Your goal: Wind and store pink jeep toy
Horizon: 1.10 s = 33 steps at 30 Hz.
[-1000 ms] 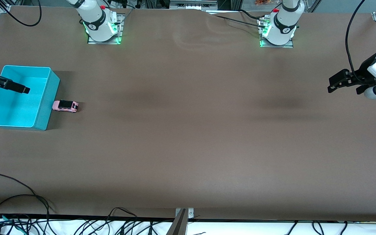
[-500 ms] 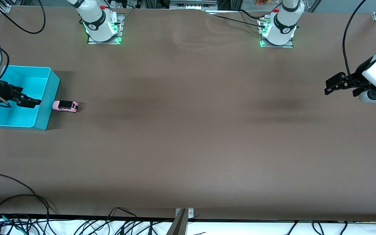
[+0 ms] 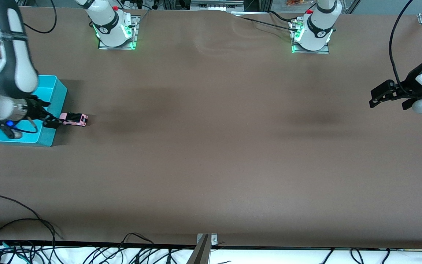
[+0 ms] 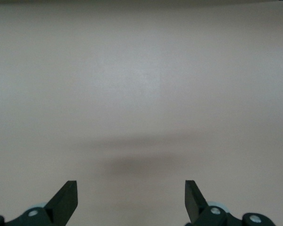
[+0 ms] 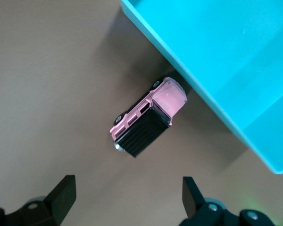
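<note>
Swinging off the turquoise bin at frame left, the right gripper now hovers spread-fingered beside the pink jeep toy to grasp it, while the left gripper waits open at far right.

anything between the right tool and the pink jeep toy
Nothing. In the right wrist view, only bare brown table shows between the open right tool and the pink jeep toy, which sits beside the turquoise bin.
</note>
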Each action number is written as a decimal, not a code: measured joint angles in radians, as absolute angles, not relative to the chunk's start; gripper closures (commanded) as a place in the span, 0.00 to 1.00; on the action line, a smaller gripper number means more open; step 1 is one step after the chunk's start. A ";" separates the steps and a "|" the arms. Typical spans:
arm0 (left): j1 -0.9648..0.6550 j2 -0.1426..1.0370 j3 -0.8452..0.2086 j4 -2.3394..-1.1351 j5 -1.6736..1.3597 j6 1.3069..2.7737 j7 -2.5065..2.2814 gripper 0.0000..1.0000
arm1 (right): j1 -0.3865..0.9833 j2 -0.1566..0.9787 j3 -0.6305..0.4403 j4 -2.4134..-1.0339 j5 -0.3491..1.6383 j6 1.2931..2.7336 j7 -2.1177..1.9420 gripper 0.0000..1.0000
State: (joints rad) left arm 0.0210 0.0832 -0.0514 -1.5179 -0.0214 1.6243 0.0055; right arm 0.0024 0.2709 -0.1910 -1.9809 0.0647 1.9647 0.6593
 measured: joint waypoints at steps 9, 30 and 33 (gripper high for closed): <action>0.018 0.090 -0.053 -1.483 -0.021 1.625 0.006 0.00 | 0.009 0.271 -0.187 -2.128 0.065 2.150 0.870 0.00; 0.020 0.105 -0.052 -1.475 -0.021 1.625 0.006 0.00 | 0.008 0.287 -0.190 -2.259 0.065 2.420 1.207 0.00; 0.020 0.105 -0.052 -1.473 -0.021 1.625 0.006 0.00 | 0.008 0.304 -0.195 -2.261 0.065 2.447 1.229 0.00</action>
State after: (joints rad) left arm 0.0199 0.1053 -0.0515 -1.4728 -0.0214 1.6253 0.0059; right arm 0.0077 0.3038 -0.1952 -2.2605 0.0647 2.4466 1.2287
